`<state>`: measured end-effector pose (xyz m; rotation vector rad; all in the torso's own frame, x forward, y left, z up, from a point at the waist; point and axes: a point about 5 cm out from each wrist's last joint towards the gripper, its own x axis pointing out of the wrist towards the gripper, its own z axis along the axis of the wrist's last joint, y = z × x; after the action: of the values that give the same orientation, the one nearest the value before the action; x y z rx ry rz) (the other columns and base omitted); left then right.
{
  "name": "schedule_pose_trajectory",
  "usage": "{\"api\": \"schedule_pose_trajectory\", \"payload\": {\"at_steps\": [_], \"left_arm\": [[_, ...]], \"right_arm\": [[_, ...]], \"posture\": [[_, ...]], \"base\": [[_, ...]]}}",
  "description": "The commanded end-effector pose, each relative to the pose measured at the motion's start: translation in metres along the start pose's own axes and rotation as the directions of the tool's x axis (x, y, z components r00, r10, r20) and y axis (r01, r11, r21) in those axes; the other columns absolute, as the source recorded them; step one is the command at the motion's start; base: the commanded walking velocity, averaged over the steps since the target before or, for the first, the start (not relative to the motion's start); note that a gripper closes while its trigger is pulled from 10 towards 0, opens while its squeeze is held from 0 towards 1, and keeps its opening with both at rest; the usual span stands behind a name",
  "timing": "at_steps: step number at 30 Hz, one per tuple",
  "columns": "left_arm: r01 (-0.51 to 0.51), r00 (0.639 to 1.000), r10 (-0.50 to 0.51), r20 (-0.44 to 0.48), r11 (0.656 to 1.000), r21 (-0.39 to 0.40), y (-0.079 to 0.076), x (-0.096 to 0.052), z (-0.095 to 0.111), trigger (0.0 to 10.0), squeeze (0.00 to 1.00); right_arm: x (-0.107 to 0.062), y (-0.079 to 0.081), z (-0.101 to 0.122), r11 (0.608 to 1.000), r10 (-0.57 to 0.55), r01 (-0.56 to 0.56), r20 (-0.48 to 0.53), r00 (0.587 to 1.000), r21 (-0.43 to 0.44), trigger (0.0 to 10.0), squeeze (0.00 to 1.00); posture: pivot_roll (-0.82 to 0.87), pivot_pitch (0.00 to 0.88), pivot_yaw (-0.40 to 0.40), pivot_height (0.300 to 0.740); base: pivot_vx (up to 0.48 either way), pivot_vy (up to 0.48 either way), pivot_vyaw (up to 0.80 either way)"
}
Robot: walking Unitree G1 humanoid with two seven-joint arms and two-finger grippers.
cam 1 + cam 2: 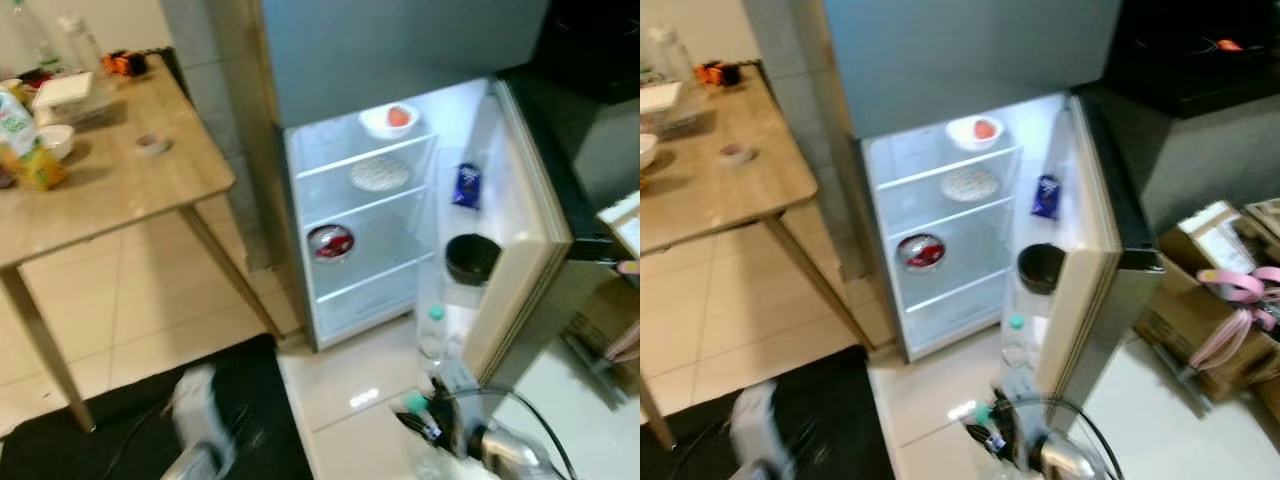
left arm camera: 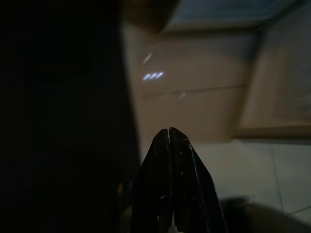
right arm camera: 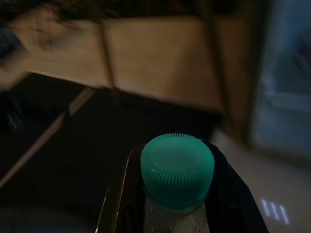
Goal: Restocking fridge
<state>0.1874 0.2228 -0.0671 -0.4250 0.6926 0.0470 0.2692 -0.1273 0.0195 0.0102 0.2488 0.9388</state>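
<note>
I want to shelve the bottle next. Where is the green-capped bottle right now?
The green-capped bottle sits clamped in the right gripper, low on the robot's right, above the floor before the open fridge door.

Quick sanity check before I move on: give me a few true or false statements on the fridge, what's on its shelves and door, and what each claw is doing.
1. The fridge door stands open. True.
2. The right claw is empty. False: it is shut on a clear bottle with a green cap.
3. A white bowl holding something red sits on the top shelf. True.
4. The left claw is open wide. False: its fingers are pressed together, holding nothing.
5. A black bowl sits in the door rack. True.
6. The blue packet lies on the wooden table. False: it is in the door.
</note>
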Motion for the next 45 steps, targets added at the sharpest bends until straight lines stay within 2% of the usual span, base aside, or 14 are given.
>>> {"api": "schedule_pose_trajectory", "payload": {"at_steps": [1, 9, 14, 16, 17, 21, 26, 28, 33, 38, 40, 43, 44, 45], "left_arm": [[-0.061, 0.997, 0.062, -0.038, 0.998, 0.008, 0.014, -0.008, -0.006, 10.0, 0.00], [-0.174, 0.968, 0.176, -0.180, 0.984, 0.022, 0.035, -0.032, -0.046, 10.0, 0.00], [-0.180, 0.963, 0.181, -0.198, 0.983, 0.024, 0.032, -0.033, -0.053, 10.0, 0.00], [-0.174, 0.964, 0.175, -0.199, 0.984, 0.023, 0.028, -0.031, -0.055, 10.0, 0.00], [-0.174, 0.964, 0.175, -0.199, 0.984, 0.023, 0.028, -0.031, -0.055, 10.0, 0.00], [-0.165, 0.965, 0.167, -0.201, 0.986, 0.022, 0.023, -0.029, -0.055, 10.0, 0.00], [-0.152, 0.966, 0.154, -0.207, 0.988, 0.027, 0.019, -0.027, -0.057, 10.0, 0.00], [-0.151, 0.966, 0.154, -0.208, 0.988, 0.027, 0.019, -0.027, -0.057, 10.0, 0.00], [-0.147, 0.967, 0.148, -0.207, 0.989, 0.021, 0.017, -0.026, -0.058, 10.0, 0.00], [-0.151, 0.965, 0.151, -0.214, 0.988, 0.019, 0.018, -0.028, -0.060, 10.0, 0.00], [-0.148, 0.964, 0.149, -0.219, 0.989, 0.022, 0.017, -0.028, -0.062, 10.0, 0.00], [-0.146, 0.964, 0.147, -0.221, 0.989, 0.023, 0.016, -0.028, -0.062, 10.0, 0.00], [-0.141, 0.964, 0.143, -0.224, 0.990, 0.026, 0.016, -0.028, -0.062, 10.0, 0.00], [-0.134, 0.965, 0.137, -0.225, 0.991, 0.028, 0.014, -0.027, -0.063, 10.0, 0.00]], "right_arm": [[0.007, 0.001, 0.011, 1.000, 0.028, -0.027, 0.047, 0.999, -0.007, 10.0, 0.00], [0.019, -0.031, 0.072, 0.966, -0.162, 0.202, 0.233, 0.959, -0.161, 10.0, 0.00], [0.008, -0.057, 0.097, 0.891, -0.333, 0.398, 0.280, 0.900, -0.220, 10.0, 0.00], [-0.001, -0.072, 0.111, 0.833, -0.437, 0.511, 0.312, 0.844, -0.214, 10.0, 0.00], [-0.001, -0.072, 0.111, 0.833, -0.437, 0.511, 0.312, 0.844, -0.214, 10.0, 0.00], [-0.013, -0.087, 0.121, 0.756, -0.541, 0.619, 0.330, 0.774, -0.213, 10.0, 0.00], [-0.036, -0.106, 0.132, 0.636, -0.658, 0.746, 0.366, 0.658, -0.197, 10.0, 0.00], [-0.038, -0.107, 0.132, 0.626, -0.666, 0.754, 0.367, 0.649, -0.198, 10.0, 0.00], [-0.071, -0.126, 0.131, 0.487, -0.769, 0.844, 0.346, 0.537, -0.227, 10.0, 0.00], [-0.083, -0.132, 0.129, 0.433, -0.805, 0.865, 0.323, 0.497, -0.253, 10.0, 0.00], [-0.090, -0.136, 0.127, 0.386, -0.833, 0.878, 0.301, 0.464, -0.283, 10.0, 0.00], [-0.092, -0.137, 0.126, 0.377, -0.839, 0.881, 0.297, 0.456, -0.286, 10.0, 0.00], [-0.088, -0.135, 0.125, 0.402, -0.829, 0.874, 0.295, 0.474, -0.273, 10.0, 0.00], [-0.081, -0.131, 0.122, 0.461, -0.803, 0.853, 0.293, 0.518, -0.245, 10.0, 0.00]], "posture": [[-0.15, 0.006, 0.069, 0.740], [-0.14, 0.000, 0.060, 0.740], [-0.13, 0.000, 0.050, 0.740], [-0.13, 0.000, 0.045, 0.740], [-0.13, 0.000, 0.045, 0.740], [-0.13, 0.000, 0.040, 0.740], [-0.13, 0.000, 0.038, 0.740], [-0.13, 0.000, 0.038, 0.740], [-0.13, 0.000, 0.033, 0.740], [-0.13, 0.000, 0.033, 0.740], [-0.13, 0.000, 0.032, 0.740], [-0.13, 0.000, 0.032, 0.740], [-0.13, 0.000, 0.032, 0.740], [-0.14, 0.000, 0.033, 0.740]], "base": [[0.000, 0.000, 0.00], [0.000, 0.000, 0.00], [0.000, 0.000, 0.00], [0.000, 0.000, 0.00], [0.000, 0.000, 0.00], [0.000, 0.000, 0.00], [0.000, 0.000, 0.00], [0.000, 0.000, 0.00], [0.000, 0.000, 0.00], [0.000, 0.000, 0.00], [0.000, 0.000, 0.00], [0.000, 0.000, 0.00], [0.000, 0.000, 0.00], [0.000, 0.000, 0.00]]}}
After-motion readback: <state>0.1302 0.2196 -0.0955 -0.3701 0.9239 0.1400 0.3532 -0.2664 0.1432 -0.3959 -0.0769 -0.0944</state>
